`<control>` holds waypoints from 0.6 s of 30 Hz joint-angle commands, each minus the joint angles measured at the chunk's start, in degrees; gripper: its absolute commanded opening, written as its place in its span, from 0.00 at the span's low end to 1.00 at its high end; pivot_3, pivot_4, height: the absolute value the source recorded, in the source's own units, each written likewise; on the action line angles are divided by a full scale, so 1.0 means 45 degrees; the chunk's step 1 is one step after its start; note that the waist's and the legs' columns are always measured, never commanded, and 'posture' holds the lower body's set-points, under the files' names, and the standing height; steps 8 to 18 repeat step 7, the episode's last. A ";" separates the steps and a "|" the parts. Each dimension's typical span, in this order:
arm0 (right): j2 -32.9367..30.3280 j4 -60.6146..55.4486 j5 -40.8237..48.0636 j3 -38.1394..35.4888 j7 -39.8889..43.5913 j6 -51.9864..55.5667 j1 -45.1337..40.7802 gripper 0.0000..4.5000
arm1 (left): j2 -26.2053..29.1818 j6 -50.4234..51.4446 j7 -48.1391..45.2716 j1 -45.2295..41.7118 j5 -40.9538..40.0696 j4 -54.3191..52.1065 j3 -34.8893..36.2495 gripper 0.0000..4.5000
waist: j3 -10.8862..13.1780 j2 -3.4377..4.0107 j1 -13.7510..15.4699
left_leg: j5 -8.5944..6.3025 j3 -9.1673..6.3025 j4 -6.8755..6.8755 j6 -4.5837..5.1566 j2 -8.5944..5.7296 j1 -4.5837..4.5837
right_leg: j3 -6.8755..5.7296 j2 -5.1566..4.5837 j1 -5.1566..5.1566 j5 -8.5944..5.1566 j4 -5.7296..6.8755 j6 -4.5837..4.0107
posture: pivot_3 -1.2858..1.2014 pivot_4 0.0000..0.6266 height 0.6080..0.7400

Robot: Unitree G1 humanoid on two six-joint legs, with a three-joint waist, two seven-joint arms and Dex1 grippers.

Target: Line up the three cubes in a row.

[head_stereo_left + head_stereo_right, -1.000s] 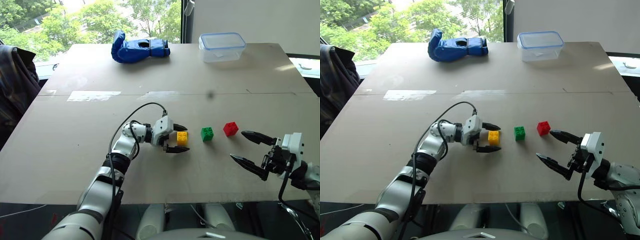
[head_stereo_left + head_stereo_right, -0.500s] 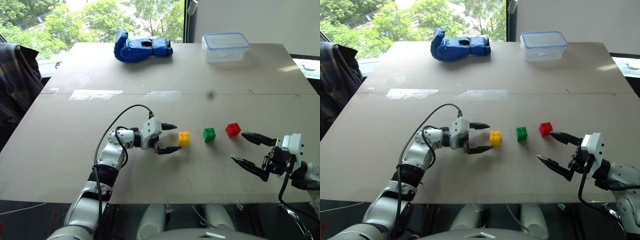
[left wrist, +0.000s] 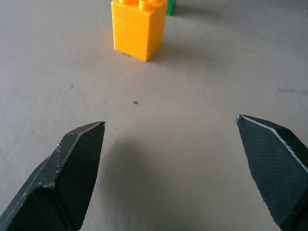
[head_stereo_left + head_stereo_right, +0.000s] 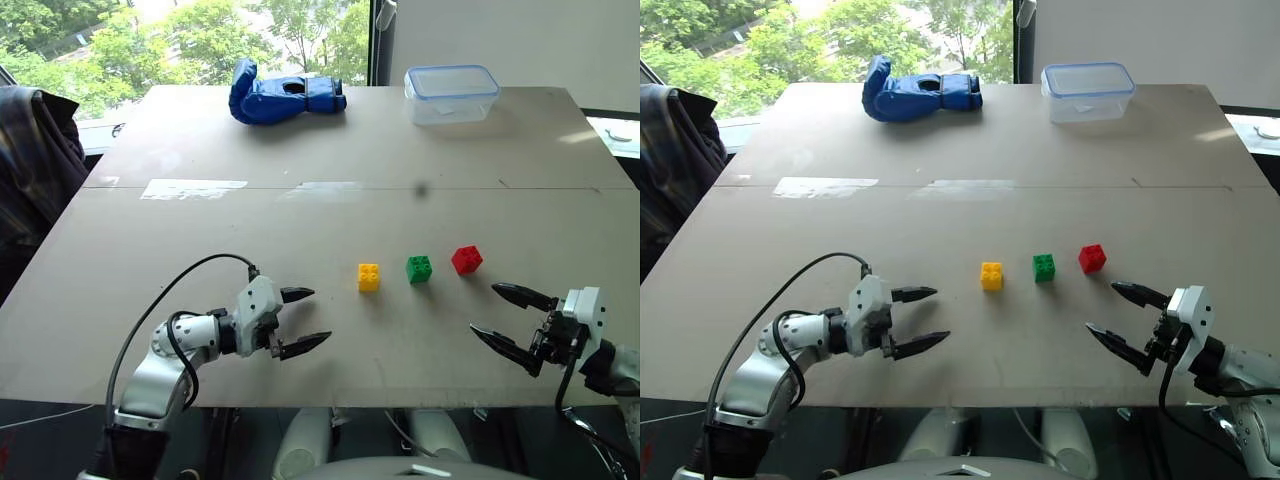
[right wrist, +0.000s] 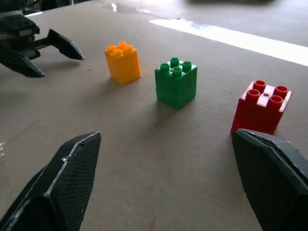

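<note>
Three cubes stand in a row on the grey table: a yellow-orange cube (image 4: 368, 277), a green cube (image 4: 418, 268) and a red cube (image 4: 466, 259), each apart from the others. My left gripper (image 4: 303, 318) is open and empty, a short way to the left of the yellow-orange cube (image 3: 139, 28) and nearer the table's front edge. My right gripper (image 4: 500, 315) is open and empty near the front right edge, pointing toward the red cube (image 5: 261, 107) and green cube (image 5: 175, 83).
A blue glove (image 4: 283, 93) lies at the far left of the table (image 4: 320, 150). A clear plastic box (image 4: 450, 93) stands at the far right. A dark garment (image 4: 30, 170) hangs off the left side.
My left gripper moved away from the yellow-orange cube and drew back to the left, toward the front edge. My right gripper sank a little toward the front edge. The cubes stayed put.
</note>
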 commanded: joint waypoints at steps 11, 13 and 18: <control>0.0454 0.1939 -0.0649 -0.0431 0.0032 -0.2347 0.0406 1.00 | -0.0825 0.1797 0.2828 0.2280 -0.0513 -0.2959 0.0639 0.99 | -0.0005 0.0012 -0.0086 | 0.0000 0.0020 -0.0005 0.0000 0.0010 0.0010 | 0.0020 0.0004 -0.0001 -0.0002 0.0000 -0.0002 | 0.52 0.24 1.00; 0.0454 0.1939 -0.0649 -0.0431 0.0032 -0.2347 0.0406 1.00 | -0.0825 0.1797 0.2828 0.2280 -0.0513 -0.2959 0.0639 0.99 | -0.0005 0.0012 -0.0086 | 0.0000 0.0020 -0.0005 0.0000 0.0010 0.0010 | 0.0020 0.0004 -0.0001 -0.0002 0.0000 -0.0002 | 0.52 0.24 1.00; 0.0454 0.1939 -0.0649 -0.0431 0.0032 -0.2347 0.0406 1.00 | -0.0825 0.1797 0.2828 0.2280 -0.0513 -0.2959 0.0639 0.99 | -0.0005 0.0012 -0.0086 | 0.0000 0.0020 -0.0005 0.0000 0.0010 0.0010 | 0.0020 0.0004 -0.0001 -0.0002 0.0000 -0.0002 | 0.52 0.24 1.00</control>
